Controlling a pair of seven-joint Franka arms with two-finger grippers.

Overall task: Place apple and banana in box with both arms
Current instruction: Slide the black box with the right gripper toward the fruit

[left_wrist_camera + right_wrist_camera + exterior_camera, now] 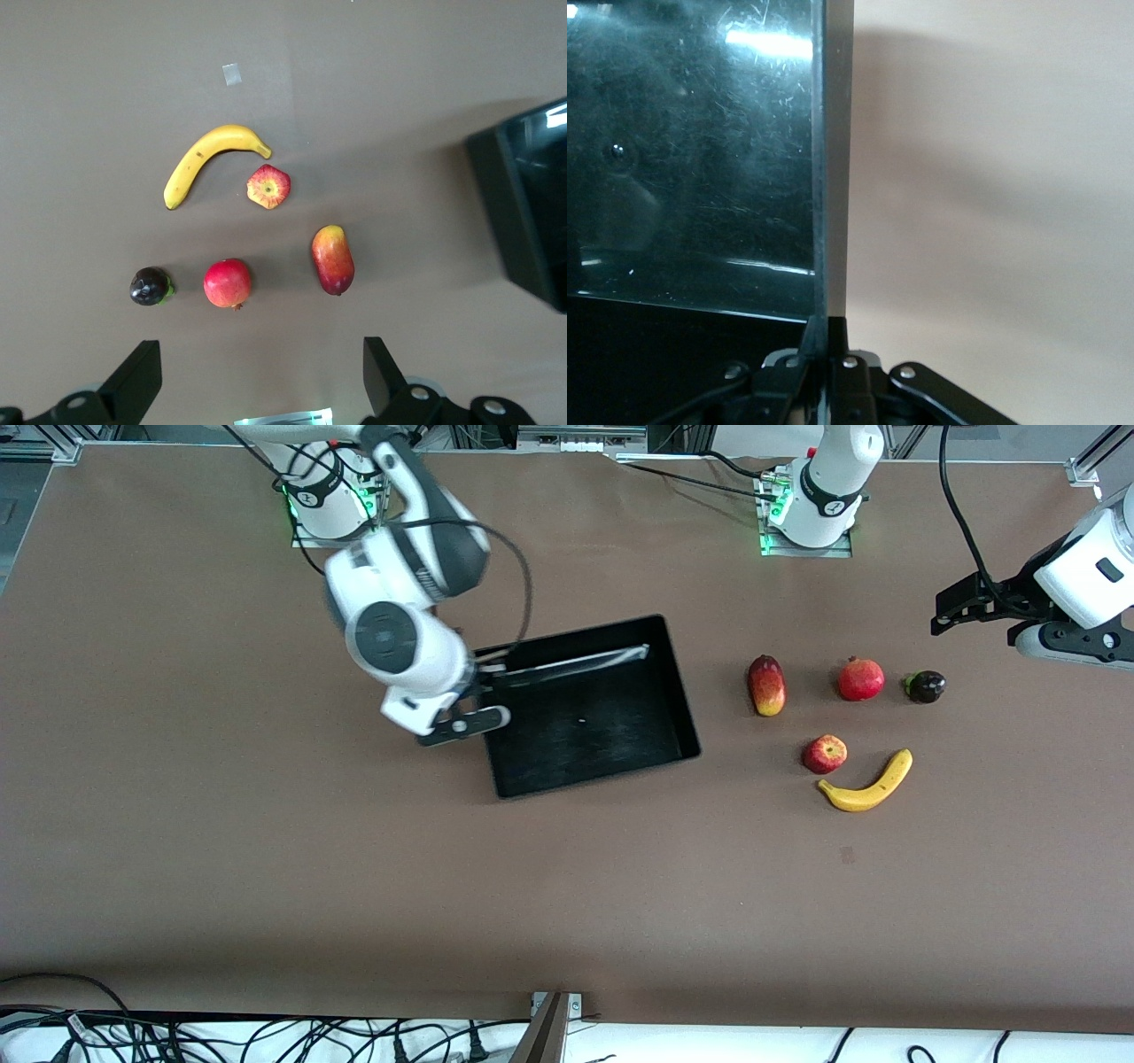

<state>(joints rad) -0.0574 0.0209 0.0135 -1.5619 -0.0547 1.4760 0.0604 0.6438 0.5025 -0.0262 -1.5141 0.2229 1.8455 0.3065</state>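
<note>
Right now I see the apple, small and red with pale yellow patches and a dimpled top, lying toward the left arm's end of the surface. The banana, long, curved and yellow with darker tips, lies just beside it, a little nearer the front camera. The box is a shallow black tray with glossy inner walls, sitting mid-surface with nothing in it.

Farther from the camera than the apple runs a row of three other fruits: an elongated red-and-yellow fruit, a plain red round fruit and a small dark fruit. Bare surface lies between the box and the fruits, and a broad bare stretch runs along the camera-side edge.

My left tool hangs over the left arm's end of the surface with its fingers spread apart, well apart from apple and banana. My right tool is clamped on the box's wall at the end toward the right arm, fingers together on the rim.
</note>
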